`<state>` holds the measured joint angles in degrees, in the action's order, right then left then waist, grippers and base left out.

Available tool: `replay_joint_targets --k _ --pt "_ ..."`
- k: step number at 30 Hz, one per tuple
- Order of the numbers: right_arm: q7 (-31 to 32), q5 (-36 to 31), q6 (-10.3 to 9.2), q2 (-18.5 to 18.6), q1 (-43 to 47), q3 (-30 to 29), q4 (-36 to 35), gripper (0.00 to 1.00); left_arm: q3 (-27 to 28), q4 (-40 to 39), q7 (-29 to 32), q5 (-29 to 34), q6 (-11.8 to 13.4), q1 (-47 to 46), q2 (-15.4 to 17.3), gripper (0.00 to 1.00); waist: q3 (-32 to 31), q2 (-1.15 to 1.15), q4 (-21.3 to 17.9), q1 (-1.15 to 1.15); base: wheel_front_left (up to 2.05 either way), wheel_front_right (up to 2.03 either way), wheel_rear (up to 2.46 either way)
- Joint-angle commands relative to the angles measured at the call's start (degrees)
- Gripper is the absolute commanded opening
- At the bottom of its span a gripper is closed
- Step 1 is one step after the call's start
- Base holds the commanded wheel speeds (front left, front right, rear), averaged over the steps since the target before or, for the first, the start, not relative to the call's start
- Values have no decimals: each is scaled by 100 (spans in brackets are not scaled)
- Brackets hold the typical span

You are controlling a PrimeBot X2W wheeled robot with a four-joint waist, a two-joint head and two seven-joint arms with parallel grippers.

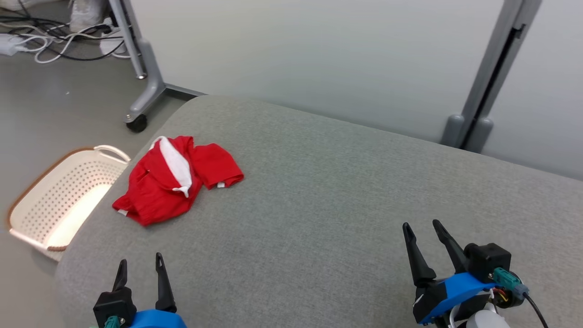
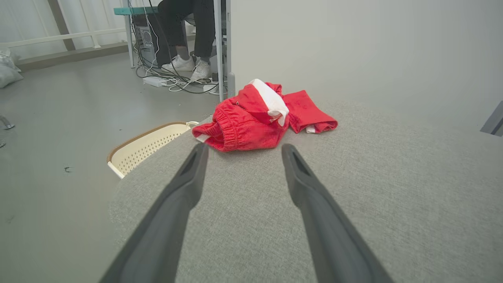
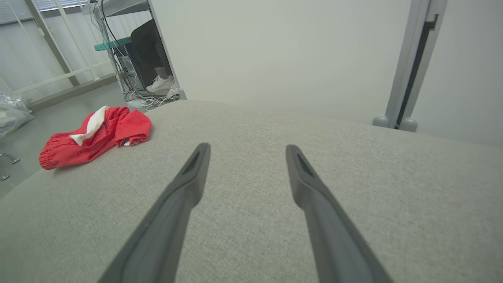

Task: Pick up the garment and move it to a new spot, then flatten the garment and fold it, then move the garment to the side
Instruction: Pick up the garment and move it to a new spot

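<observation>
1. Both pincers, left gripper (image 1: 140,258) and right gripper (image 1: 421,224), empty, fingers apart, at the grey cushion's (image 1: 341,182) near edge.
2. Crumpled red-and-white garment (image 1: 175,177) lies near the cushion's left edge, shape unclear.
3. Cream basket (image 1: 27,200) on the floor, partly hidden behind that edge.

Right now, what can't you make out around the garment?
garment: all views, its own crumpled folds hide its underside and full shape.
basket: head view, part hidden behind the grey cushion.
person: left wrist view, cut off above the legs by the top edge.
left gripper: head view, body cut off by the bottom edge.
</observation>
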<state>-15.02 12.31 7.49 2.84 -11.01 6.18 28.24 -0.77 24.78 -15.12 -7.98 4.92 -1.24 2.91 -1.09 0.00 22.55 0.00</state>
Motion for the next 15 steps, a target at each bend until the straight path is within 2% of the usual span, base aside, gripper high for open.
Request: replay_joint_targets --k 1,8,15 --pt "-22 2 1 16 72 10 7 100 10 8 0 49 -27 20 -2 100 143 0 235 0 0 0 0" --pt "-22 23 1 16 99 129 63 100 124 40 -1 69 -44 58 -3 100 145 0 689 0 0 0 0" --pt "-22 -5 1 18 -46 261 73 100 281 57 -1 65 -102 57 -3 100 227 0 737 0 0 0 0"
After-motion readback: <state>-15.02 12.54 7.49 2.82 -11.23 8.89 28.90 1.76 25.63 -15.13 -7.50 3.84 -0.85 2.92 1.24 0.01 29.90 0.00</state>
